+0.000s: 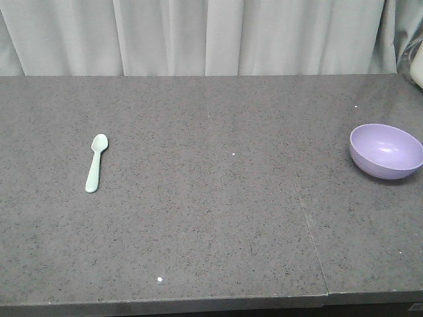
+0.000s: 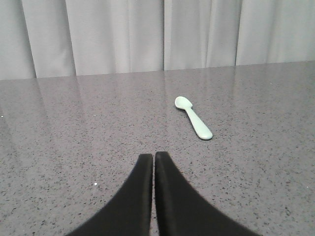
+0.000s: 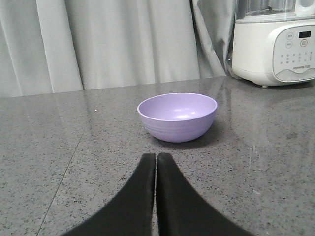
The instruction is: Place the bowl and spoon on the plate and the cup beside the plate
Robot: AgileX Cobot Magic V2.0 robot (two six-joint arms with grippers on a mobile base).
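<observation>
1. The spoon [image 1: 96,163] lies flat on the left of the tabletop [image 1: 211,231]. The bowl [image 1: 386,150] stands upright far to the right.
2. Both look like light, stiff, slick plastic. Pinch the spoon across mid-handle and the bowl by its rim wall.
3. The spoon's long axis runs near-to-far, with its head toward the curtain.
4. The left hand [image 2: 153,156] and right hand [image 3: 156,157] are pressed closed and empty.

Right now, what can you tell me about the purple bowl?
The bowl is small, round and lavender purple, with a smooth shiny skin that looks like plastic and faint rings low on its side. It stands upright and is empty. It sits near the right end of the dark speckled countertop. Only the countertop touches it; the right gripper is shut and a little way off.
</observation>
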